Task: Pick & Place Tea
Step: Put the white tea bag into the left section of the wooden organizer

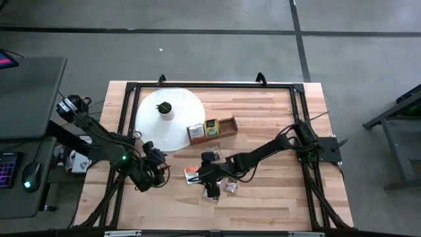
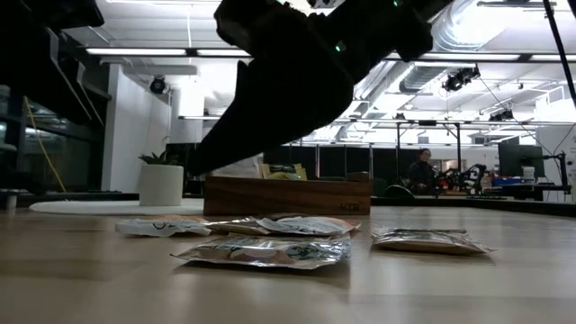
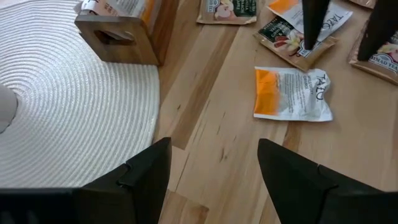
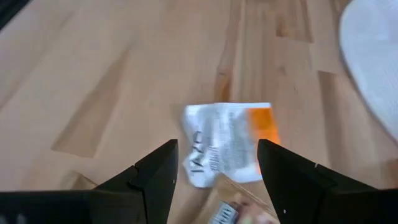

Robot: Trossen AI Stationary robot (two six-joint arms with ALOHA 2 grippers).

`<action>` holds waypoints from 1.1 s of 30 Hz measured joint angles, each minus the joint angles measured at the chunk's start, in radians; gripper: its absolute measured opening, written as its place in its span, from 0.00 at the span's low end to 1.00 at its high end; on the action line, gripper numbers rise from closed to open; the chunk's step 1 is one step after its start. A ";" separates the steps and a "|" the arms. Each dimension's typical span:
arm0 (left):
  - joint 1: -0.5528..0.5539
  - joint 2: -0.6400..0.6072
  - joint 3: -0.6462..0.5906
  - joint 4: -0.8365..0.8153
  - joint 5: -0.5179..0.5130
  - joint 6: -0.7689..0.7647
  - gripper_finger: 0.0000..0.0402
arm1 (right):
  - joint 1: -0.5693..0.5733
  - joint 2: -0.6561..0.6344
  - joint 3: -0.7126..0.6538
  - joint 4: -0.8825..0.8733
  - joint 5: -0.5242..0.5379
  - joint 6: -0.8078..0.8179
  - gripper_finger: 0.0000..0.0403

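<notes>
Wooden surface carried a white round mat with a small potted plant on it, and a narrow brown box just beside the mat's edge. Behind the surface: open office, someone seated far off.

Progress, as judged: early-to-mid. Box already held a few sachets; several more lay loose on the surface in front of it. Still left: an orange-and-white sachet, a brownish one partly overlapping another, plus a couple more beside them.

Right pincer hovered low over the loose pile, fingers spread wide, nothing between them; the orange-and-white sachet sat just ahead of it in the right wrist view. Left pincer waited near the mat's edge, also wide and empty.

Readable text: "TAZO" on the orange-and-white sachet. Another sachet's label ended in "...TEA"; the rest was unreadable.
</notes>
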 joint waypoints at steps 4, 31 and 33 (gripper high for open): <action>0.000 0.000 0.000 0.000 0.000 -0.004 0.59 | 0.000 0.032 0.000 0.019 -0.021 -0.002 0.54; 0.000 0.000 0.000 0.012 -0.006 -0.029 0.59 | -0.022 0.132 0.005 0.046 -0.064 0.129 0.39; 0.000 0.000 0.000 0.012 -0.006 -0.028 0.59 | -0.028 0.132 0.005 0.044 -0.064 0.144 0.32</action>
